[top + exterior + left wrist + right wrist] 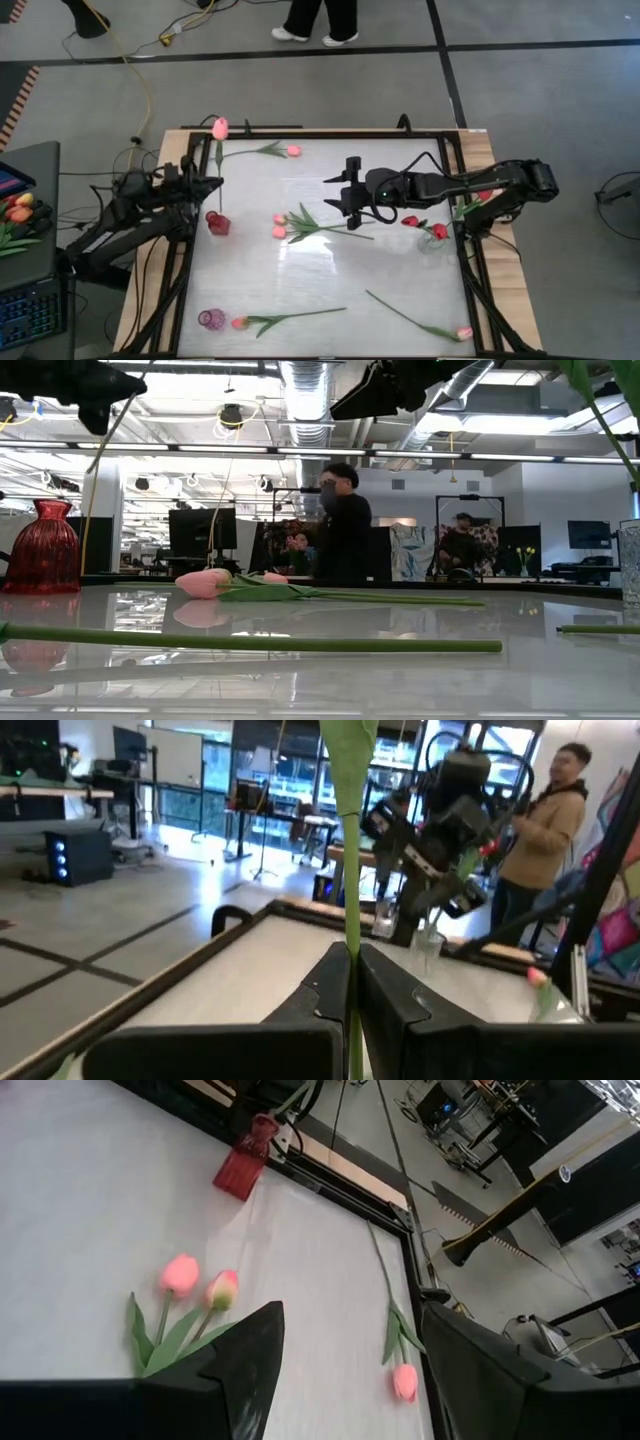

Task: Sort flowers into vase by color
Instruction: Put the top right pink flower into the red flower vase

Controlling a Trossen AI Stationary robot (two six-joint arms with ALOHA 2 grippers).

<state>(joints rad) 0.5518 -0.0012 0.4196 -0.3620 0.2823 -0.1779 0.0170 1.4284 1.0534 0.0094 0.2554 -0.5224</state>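
Left tool (212,183), at the table's (330,280) left edge just beside the red vase (217,223): pressed together on a pink tulip's stem (352,920), its bud (220,127) at the far edge. Mid-table: two pink tulips (280,225) lying flat together, with the right tool (345,188) spread above and empty. Right: clear vase (432,240) holding red tulips (411,221); other pink flowers lie scattered along the table's far and near edges.
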